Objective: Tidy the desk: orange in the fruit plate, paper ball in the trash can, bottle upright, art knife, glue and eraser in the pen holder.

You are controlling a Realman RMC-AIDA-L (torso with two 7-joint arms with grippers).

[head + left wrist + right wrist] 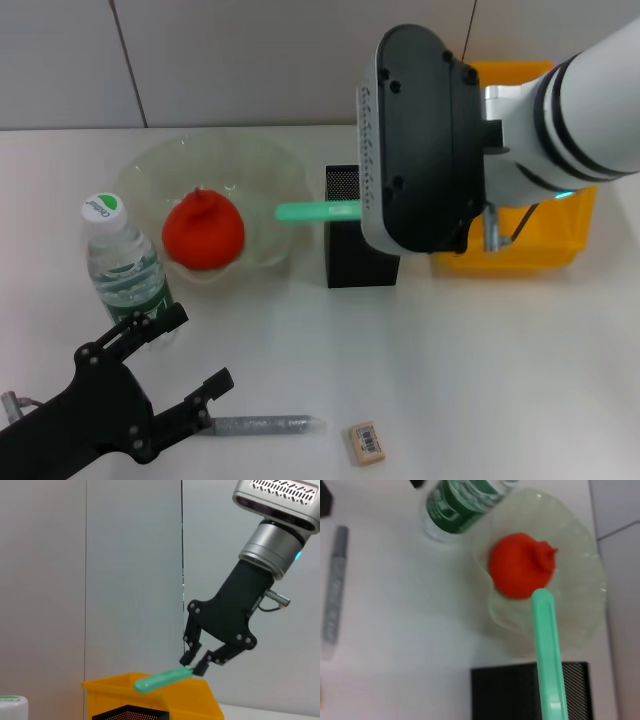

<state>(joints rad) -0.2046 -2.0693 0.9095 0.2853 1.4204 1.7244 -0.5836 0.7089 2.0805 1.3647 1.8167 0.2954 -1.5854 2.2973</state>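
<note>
My right gripper (194,666) is shut on the end of the green art knife (312,211), held level just above the black mesh pen holder (352,262). The orange (203,230) lies in the pale-green fruit plate (270,165). Left of the plate, the bottle (122,262) stands upright. My left gripper (186,360) hangs open and empty at the front left, between the bottle and the grey glue stick (262,425). The tan eraser (367,443) lies right of the glue. The yellow trash can (520,240) stands behind my right arm. The paper ball is out of view.
The right arm's black wrist housing (420,140) blocks the head view of the pen holder's right side and part of the trash can. A grey wall runs along the back of the white table (480,380).
</note>
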